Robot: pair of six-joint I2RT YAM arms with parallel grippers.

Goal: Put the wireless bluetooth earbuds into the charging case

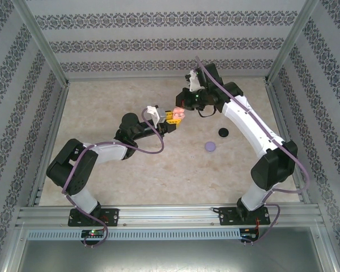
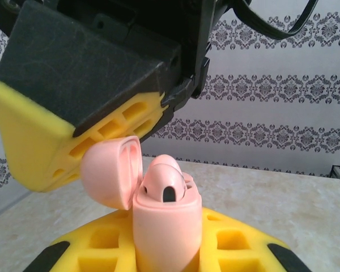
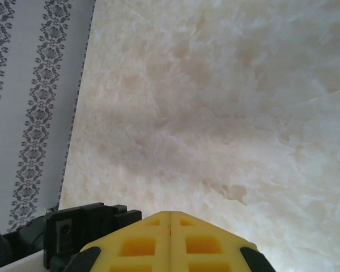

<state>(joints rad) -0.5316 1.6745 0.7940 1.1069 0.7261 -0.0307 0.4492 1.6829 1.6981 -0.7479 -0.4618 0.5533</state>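
My left gripper [image 1: 171,117] is shut on the pale pink charging case [image 1: 179,113] and holds it above the table's middle. In the left wrist view the charging case [image 2: 167,226] stands upright between the yellow fingers [image 2: 238,243], with its lid [image 2: 107,173] swung open to the left. A pale pink earbud [image 2: 165,182] sits in the case's top, and another rounded pink top shows just behind it. My right gripper [image 1: 185,104] hovers just above and behind the case. Its fingers [image 2: 45,136] loom over the lid. The right gripper [image 3: 170,218] is shut with nothing between its fingers.
A purple round case [image 1: 209,147] and a black round case [image 1: 222,132] lie on the marble table [image 1: 158,164] to the right of centre, under the right arm. Patterned walls close in the back and both sides. The left gripper's black body [image 3: 85,232] shows beneath the right fingers.
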